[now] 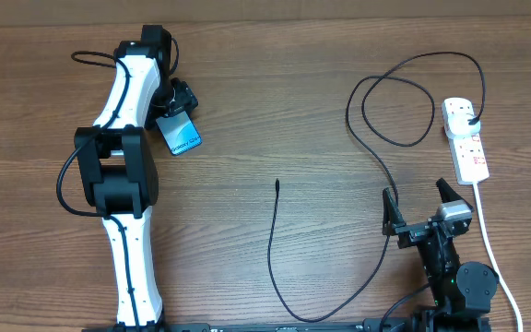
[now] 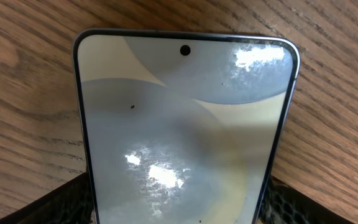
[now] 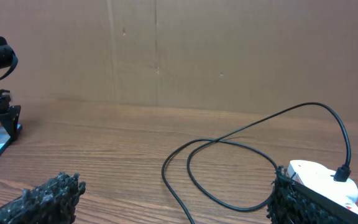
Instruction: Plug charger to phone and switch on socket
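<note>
So the left gripper (image 1: 175, 112) is closing on the phone (image 1: 182, 138), a slim black-edged rectangle with a light-blue glass screen, by its long sides. In the left wrist view the fingers (image 2: 303, 202) are closing in on both edges. The phone is sitting over at the far left of the brown wooden table (image 1: 275, 74), slanted, with the camera-hole end pointing away from the wrist. I'm guessing that means the port end is sticking out from the gripper, in plain sight. It's still resting, not lifted.

Here's what the next move is hanging on. The charger (image 1: 268, 249), that long thin black cable, is lying with its small black connector tip (image 1: 277, 183) mid-table between the arms. Its last stretch is running straight toward the far edge. The tip is lying off to the left of the right gripper (image 1: 420, 207), which is sitting wide apart and holding nothing. With the left arm busy, I'm thinking the right one is the free pick for it.

What's getting in the way is the cable's own run, curling up just beside the right gripper, between it and the tip. The black plug (image 1: 469, 118) is already sitting in the socket (image 1: 471, 159), a white elongated plastic power strip at the far right. Its thick white cord (image 1: 485, 231) is trailing back past the right arm. The switches are too small to read.
</note>
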Controlling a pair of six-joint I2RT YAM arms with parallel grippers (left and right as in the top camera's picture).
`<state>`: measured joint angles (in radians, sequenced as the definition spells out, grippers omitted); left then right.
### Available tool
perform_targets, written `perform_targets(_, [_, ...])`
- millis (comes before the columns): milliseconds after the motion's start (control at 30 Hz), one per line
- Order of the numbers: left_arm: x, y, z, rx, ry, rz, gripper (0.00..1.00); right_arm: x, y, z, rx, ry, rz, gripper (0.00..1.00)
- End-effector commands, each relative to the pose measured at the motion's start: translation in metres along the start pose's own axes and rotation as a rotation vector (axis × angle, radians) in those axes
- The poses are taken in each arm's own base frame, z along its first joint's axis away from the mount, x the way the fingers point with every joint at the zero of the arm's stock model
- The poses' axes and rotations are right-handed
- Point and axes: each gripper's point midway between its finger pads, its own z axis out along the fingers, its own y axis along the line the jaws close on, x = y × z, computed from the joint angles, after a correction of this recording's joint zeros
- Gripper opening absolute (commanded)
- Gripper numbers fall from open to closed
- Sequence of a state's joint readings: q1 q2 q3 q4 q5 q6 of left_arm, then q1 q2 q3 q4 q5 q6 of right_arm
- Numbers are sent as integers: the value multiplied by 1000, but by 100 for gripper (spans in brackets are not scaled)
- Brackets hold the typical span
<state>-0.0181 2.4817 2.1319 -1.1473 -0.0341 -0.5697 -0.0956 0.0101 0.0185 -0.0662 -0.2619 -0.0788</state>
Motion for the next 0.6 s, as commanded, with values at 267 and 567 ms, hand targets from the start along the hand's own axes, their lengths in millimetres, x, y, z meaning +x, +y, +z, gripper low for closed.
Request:
perform_targets(267, [11,-4,15,8,39,22,79,2,1,0,-1,-1,-1,100])
perform_targets(567, [11,-5,15,10,37,21,70,2,1,0,-1,-2,-1,100])
